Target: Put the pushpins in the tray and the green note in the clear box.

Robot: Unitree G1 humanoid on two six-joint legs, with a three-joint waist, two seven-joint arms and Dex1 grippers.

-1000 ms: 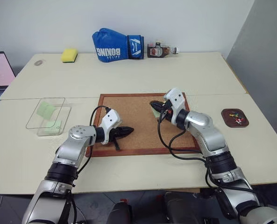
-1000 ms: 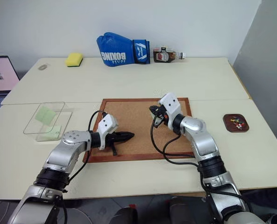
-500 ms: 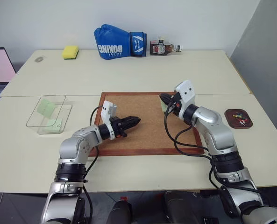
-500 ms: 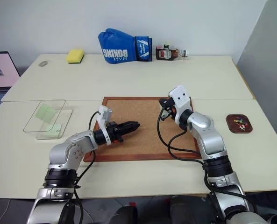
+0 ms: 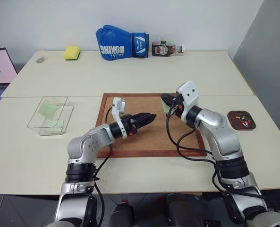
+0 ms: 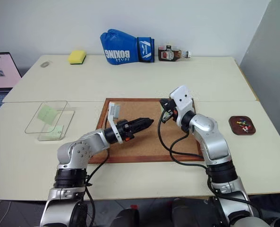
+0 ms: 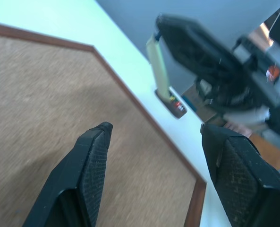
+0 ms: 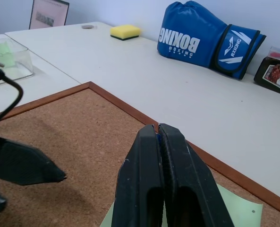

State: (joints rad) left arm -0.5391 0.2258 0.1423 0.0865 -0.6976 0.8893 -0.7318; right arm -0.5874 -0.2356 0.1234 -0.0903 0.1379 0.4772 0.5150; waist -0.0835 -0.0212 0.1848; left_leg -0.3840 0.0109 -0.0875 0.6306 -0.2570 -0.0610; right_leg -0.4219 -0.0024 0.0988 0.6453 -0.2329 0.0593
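My right gripper (image 8: 161,142) is pinched shut on the green note (image 7: 157,64), above the cork board (image 5: 130,142). My left gripper (image 7: 154,142), fingers apart and empty, should close squarely on the note's free edge, probably hanging loose.

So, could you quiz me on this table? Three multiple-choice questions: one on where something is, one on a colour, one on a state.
1. Where is the tray of pushpins relative to the cork board?
A. on it
B. on the table, to the robot's right of it
C. to the robot's left of it

2. What colour is the boxing glove?
A. red
B. blue
C. black

3. How do the left arm's jaws stand?
A. open
B. shut on a pin
C. shut on paper

Answers:
1 B: the tray lies past the board's right edge.
2 B: the glove is plainly blue.
3 A: the left wrist view shows its fingers apart, with nothing between them.
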